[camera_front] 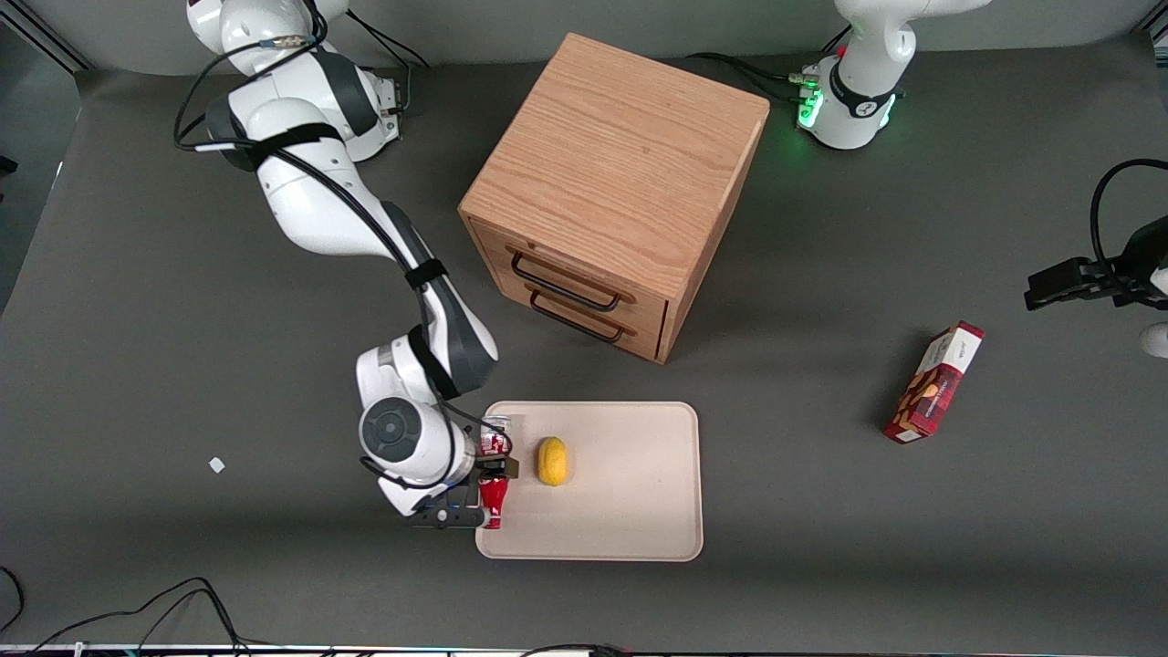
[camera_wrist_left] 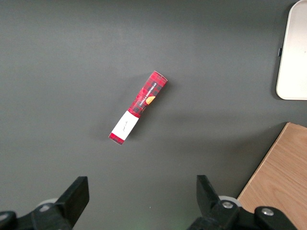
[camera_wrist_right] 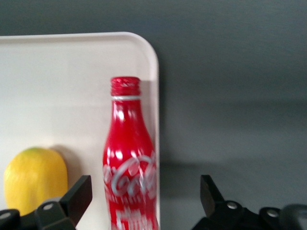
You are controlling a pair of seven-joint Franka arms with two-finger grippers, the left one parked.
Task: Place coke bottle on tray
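Covering the table [camera_front: 137, 319] is dark grey matting. Lying along the beige tray's [camera_front: 639, 511] edge, the glossy red coke bottle [camera_wrist_right: 129, 167] sits between the gripper's [camera_wrist_right: 144, 203] spread fingers, lemon [camera_front: 552, 461] beside it.

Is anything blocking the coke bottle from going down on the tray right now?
Nothing visible does. The coke bottle already lies over the tray's edge at the working arm's end, between the gripper's open fingers. The lemon lies on the tray beside the bottle, apart from it, not under it.
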